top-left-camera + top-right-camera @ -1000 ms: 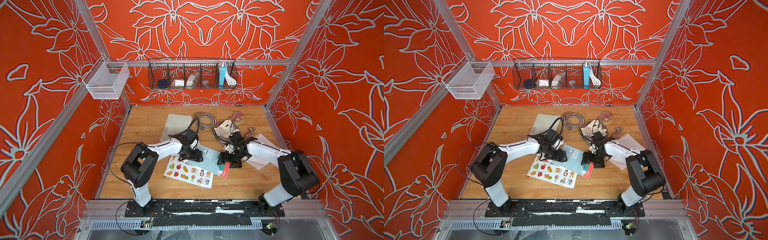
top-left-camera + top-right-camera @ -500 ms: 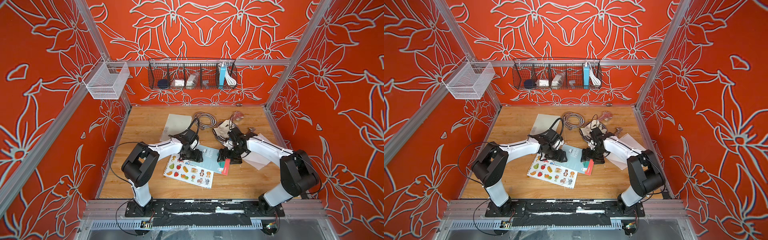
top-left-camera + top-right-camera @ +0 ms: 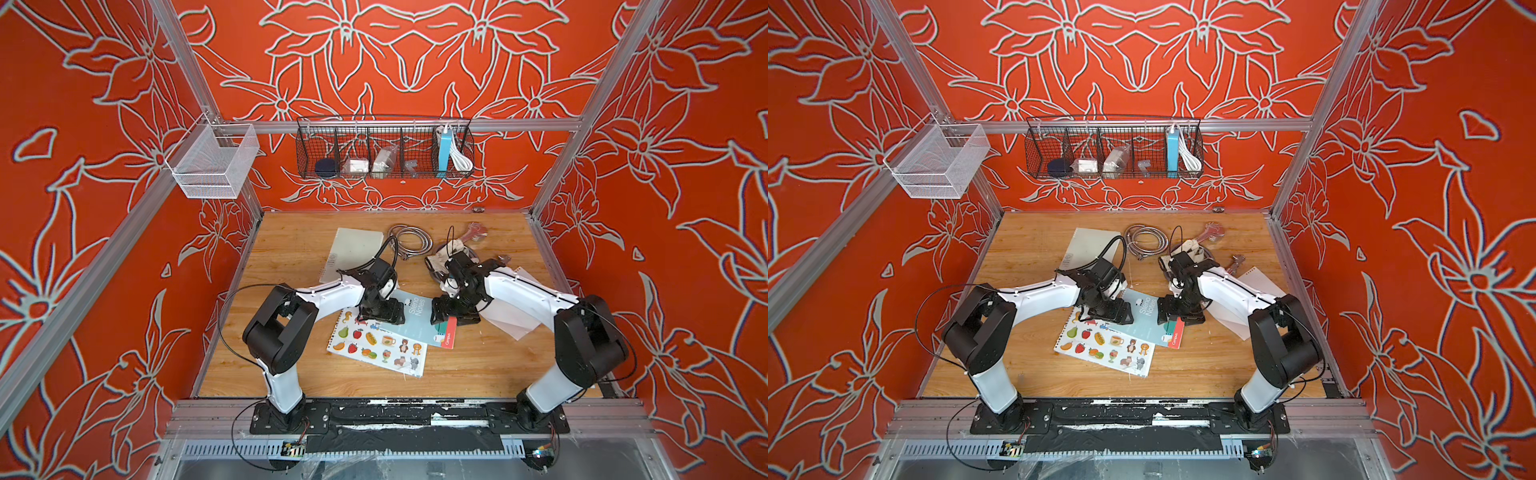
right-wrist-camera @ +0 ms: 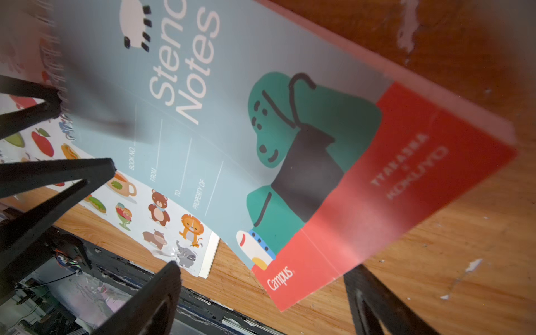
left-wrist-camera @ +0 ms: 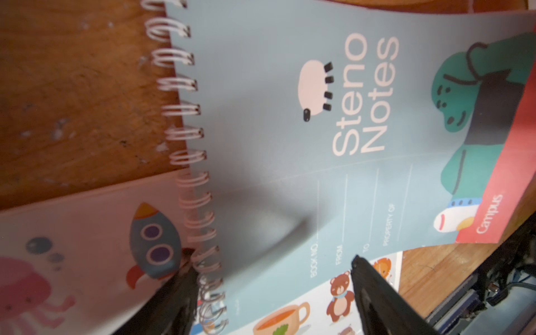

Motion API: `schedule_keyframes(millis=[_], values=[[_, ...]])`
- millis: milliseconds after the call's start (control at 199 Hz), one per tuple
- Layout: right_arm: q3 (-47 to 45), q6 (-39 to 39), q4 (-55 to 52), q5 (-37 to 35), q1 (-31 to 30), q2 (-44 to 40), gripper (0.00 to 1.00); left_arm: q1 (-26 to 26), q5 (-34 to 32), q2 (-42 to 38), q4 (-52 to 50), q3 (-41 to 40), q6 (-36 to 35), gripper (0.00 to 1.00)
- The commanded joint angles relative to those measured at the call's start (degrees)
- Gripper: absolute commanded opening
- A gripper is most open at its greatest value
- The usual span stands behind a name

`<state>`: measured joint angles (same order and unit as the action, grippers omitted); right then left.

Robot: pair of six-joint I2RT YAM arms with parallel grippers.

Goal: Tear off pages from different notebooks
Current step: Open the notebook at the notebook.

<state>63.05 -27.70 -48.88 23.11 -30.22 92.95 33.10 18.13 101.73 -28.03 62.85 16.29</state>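
Both grippers (image 3: 380, 314) (image 3: 454, 316), angled down, seemingly straddle the notebook (image 3: 417, 322).

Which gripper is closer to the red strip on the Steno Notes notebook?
Right. The right gripper is open over the red strip; the left gripper is open at the Steno Notes notebook's opposite end, by its spiral binding.

The light blue notebook (image 5: 275, 162) has "Steno Notes" on its cover, above the fields "BOOK NO.", "FROM", "TO" and "PROPERTY OF". Its red strip (image 4: 377, 203) reads "Campus" and, blurred, "KOKUYO".
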Motion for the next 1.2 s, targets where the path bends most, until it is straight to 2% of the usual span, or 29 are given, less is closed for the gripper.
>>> schedule_keyframes(millis=[0,231,437,492,612,763,808,953,1044,1194], values=[[2.2,0.6,9.6,11.5,-1.7,-0.5,0.89,1.0,4.9,0.3,1.4,0.9,-1.1,0.77],[1.8,0.2,15.7,18.5,-1.7,-0.4,0.84,1.1,5.0,0.4,1.5,1.0,-1.3,0.77],[1.8,-0.3,17.3,19.8,-1.7,1.1,0.71,1.3,4.8,0.2,1.4,1.0,-1.3,0.77],[1.6,-0.6,17.7,19.2,-1.6,1.3,0.65,1.3,4.6,0.1,1.3,1.0,-1.3,0.77],[1.5,-1.0,17.7,17.7,-1.5,1.5,0.43,1.3,2.0,-1.5,0.4,0.9,-2.0,0.77],[2.0,-1.9,17.3,17.3,-1.3,3.0,0.15,2.1,-6.7,-8.8,-0.6,-1.4,-4.0,0.77],[2.4,-2.0,16.8,17.2,-1.2,3.8,0.09,3.1,-9.3,-11.2,-0.9,-2.2,-5.7,0.77],[3.8,-2.4,15.7,16.8,-1.1,5.6,0.04,9.3,-16.1,-15.3,-2.0,-3.8,-9.8,0.78],[4.9,-2.5,15.1,17.3,-1.0,6.5,0.02,12.8,-17.3,-16.7,-0.8,-5.3,-12.1,0.80],[6.4,-3.3,14.5,19.4,-0.3,8.1,0.01,14.5,-19.7,-16.9,0.4,-6.4,-14.1,0.81]])
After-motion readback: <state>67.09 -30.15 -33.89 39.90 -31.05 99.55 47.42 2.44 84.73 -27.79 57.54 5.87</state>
